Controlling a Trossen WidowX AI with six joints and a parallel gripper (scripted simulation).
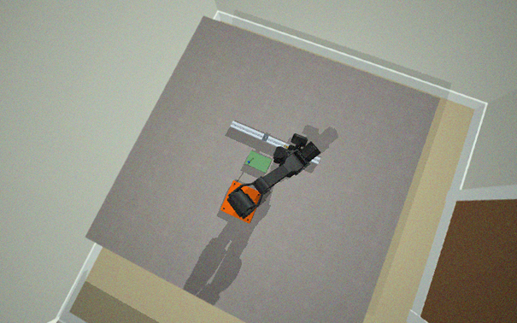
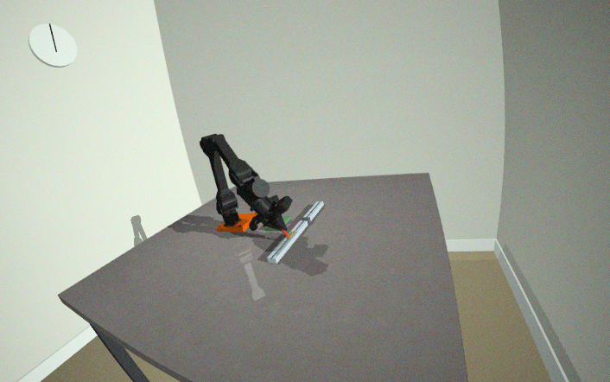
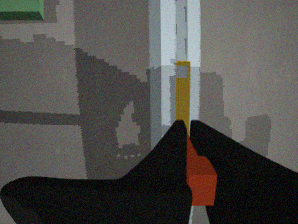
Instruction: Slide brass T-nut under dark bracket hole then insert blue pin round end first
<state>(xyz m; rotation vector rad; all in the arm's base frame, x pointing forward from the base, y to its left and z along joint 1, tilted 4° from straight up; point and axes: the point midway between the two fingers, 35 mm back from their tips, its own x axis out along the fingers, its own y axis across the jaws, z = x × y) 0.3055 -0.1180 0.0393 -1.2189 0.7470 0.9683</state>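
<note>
From here I see the black robot hand (image 2: 286,232) (image 3: 185,127) clamped on the orange handle (image 2: 285,232) (image 3: 202,182), the brass T-nut (image 1: 286,146) (image 2: 292,234) (image 3: 183,97) at the slot of the silver aluminum rail (image 1: 245,128) (image 2: 281,253) (image 3: 195,30), short of the dark bracket (image 1: 265,137) (image 2: 307,219). I'd lower and level it gently, keeping it parallel to the slot, before sliding.
</note>
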